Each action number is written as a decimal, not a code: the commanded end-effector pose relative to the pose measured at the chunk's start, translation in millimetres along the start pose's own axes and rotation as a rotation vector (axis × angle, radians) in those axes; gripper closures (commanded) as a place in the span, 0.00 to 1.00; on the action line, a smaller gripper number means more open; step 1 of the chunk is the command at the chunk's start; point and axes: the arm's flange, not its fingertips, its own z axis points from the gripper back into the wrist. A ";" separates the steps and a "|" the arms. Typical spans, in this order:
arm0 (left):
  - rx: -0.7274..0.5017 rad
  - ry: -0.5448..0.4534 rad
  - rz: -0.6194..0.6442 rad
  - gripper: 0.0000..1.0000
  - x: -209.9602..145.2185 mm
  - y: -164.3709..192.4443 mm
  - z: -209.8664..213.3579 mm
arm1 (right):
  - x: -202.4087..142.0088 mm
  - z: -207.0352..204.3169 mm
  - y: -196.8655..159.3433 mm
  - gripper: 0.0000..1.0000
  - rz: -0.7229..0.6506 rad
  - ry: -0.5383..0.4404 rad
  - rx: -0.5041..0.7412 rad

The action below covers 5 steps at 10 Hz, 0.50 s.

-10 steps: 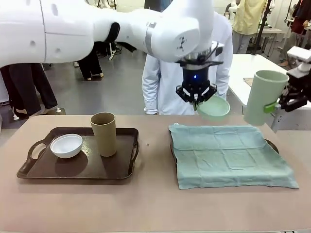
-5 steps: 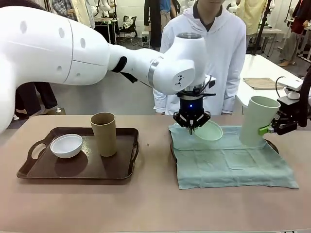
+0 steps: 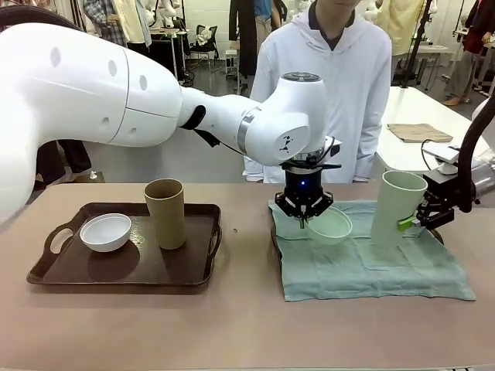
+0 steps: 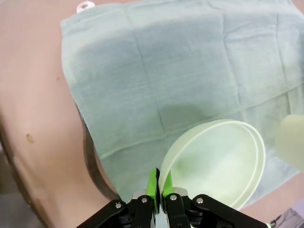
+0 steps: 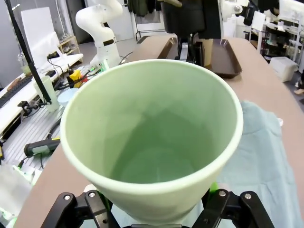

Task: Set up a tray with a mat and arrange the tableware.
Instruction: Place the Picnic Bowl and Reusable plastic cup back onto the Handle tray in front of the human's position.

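My left gripper (image 3: 303, 219) is shut on the rim of the mint green bowl (image 3: 329, 225), holding it tilted just above the green mat (image 3: 371, 263) that covers the right tray (image 3: 274, 234). In the left wrist view the green pads (image 4: 153, 184) pinch the mint green bowl's (image 4: 218, 161) edge over the mat (image 4: 180, 71). My right gripper (image 3: 410, 222) grips the pale green tumbler (image 3: 392, 207) upright at the mat's far right; the tumbler's (image 5: 152, 137) open mouth faces the right wrist camera. The white bowl (image 3: 105, 232) and brown tumbler (image 3: 165, 213) stand on the left brown tray (image 3: 46, 267).
A person in a white hooded top (image 3: 329, 85) stands at the table's far side, behind the mat. Bare tabletop (image 3: 247, 325) runs along the near edge and between the two trays. A side table (image 3: 421, 131) stands at the back right.
Both arms have come down. The mint green bowl dropped from above the mat's far edge to just over it, and the pale green tumbler moved left and down to just above the mat's right side.
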 end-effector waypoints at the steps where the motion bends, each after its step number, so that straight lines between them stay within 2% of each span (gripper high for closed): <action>1: -0.011 -0.014 -0.035 0.96 -3.2 -0.7 -8.7 | -10.8 -3.5 -4.2 0.16 0.030 0.022 0.006; 5: -0.043 -0.058 -0.071 0.96 4.7 -2.3 -28.6 | -27.0 -5.6 -13.5 0.16 0.051 0.035 -0.001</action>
